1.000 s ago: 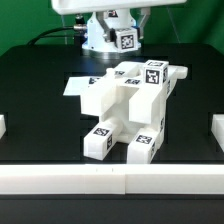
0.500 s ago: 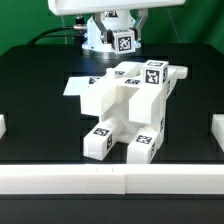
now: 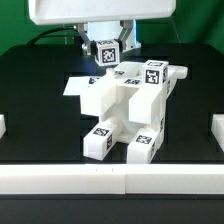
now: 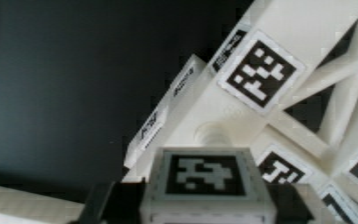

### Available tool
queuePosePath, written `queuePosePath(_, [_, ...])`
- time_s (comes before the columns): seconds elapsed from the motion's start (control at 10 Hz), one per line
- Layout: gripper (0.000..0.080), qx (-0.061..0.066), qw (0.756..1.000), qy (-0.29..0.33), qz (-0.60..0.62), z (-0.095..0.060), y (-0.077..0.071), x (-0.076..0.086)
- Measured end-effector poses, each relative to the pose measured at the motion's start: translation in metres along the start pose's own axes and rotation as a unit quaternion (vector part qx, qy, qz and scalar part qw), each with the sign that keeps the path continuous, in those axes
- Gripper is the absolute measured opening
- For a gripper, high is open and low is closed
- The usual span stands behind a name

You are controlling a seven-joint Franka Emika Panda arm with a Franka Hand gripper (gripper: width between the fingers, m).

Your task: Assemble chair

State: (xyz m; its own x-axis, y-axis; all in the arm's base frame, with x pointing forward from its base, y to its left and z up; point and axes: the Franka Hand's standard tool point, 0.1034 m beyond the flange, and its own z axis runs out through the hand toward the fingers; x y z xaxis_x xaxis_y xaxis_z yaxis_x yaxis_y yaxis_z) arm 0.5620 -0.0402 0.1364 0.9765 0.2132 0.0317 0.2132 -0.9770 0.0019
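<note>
The partly built chair [image 3: 125, 105] stands mid-table, a blocky white structure of panels and bars with black-and-white tags. Just behind and above it in the exterior view hangs my gripper [image 3: 106, 55], shut on a small white tagged block [image 3: 106, 51]. The wrist view shows that block [image 4: 206, 172] between my dark fingers [image 4: 119, 198], and my gripper [image 4: 206, 196] hovers close over the chair's tagged panels [image 4: 261, 70]. The block stands apart from the chair. The arm's white body [image 3: 100, 14] fills the top of the exterior view and hides part of the arm's base.
The marker board [image 3: 76, 87] lies flat on the black table behind the chair, at the exterior view's left. A low white wall [image 3: 110, 181] runs along the front edge. White end pieces stand at the left [image 3: 3, 127] and right [image 3: 216, 131].
The arm has swung toward the camera. The held block has shifted to the exterior view's left and a little lower, closer to the chair's top. The grip is unchanged.
</note>
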Motion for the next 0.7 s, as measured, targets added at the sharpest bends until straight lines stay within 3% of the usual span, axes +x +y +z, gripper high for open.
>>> queuePosePath(0.7, [0.0287,-0.001,1.0,-0.003,0.005,0.0069,-0.005,-0.0013])
